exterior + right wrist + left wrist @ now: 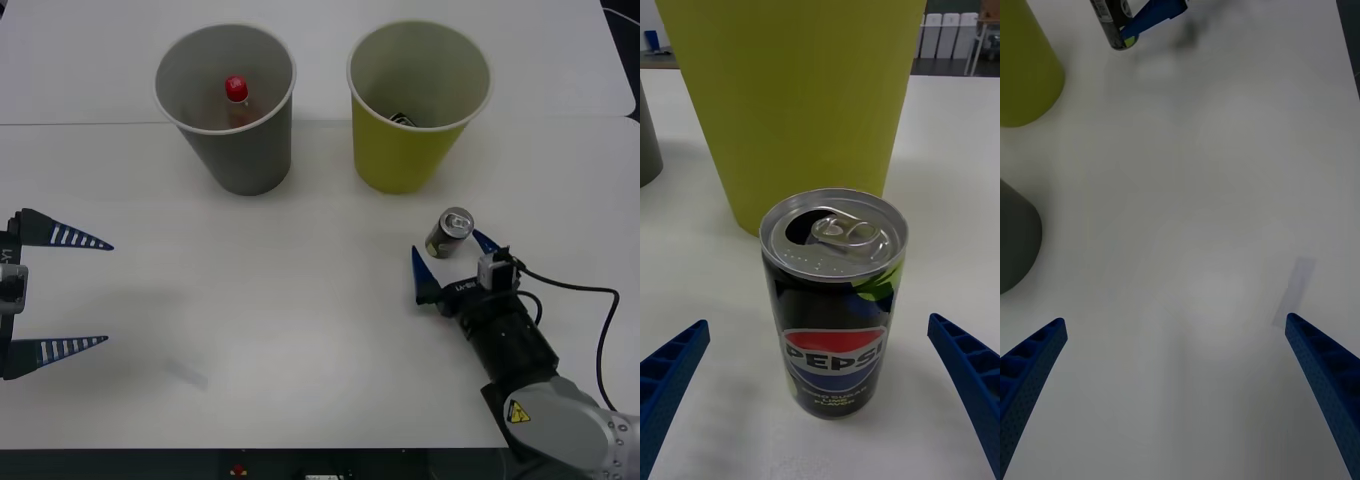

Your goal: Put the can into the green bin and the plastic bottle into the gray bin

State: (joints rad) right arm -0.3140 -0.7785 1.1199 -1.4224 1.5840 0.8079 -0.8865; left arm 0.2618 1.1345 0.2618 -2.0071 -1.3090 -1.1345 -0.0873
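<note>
Red-capped clear plastic bottle already inside gray tapered bin. Slim black can upright on table at 5 o'clock of yellow-green bin, between spread blue fingers of right gripper; not yet gripped. Left gripper idle at 9 o'clock, spread.

**Open table in the middle, bins crowd the far side**

The gray bin and green bin stand side by side at the far side of the white table, a narrow gap between them. The can stands upright near the green bin, between the spread fingers of the right gripper. The left gripper is well apart, with bare tabletop between it and the can.
</note>
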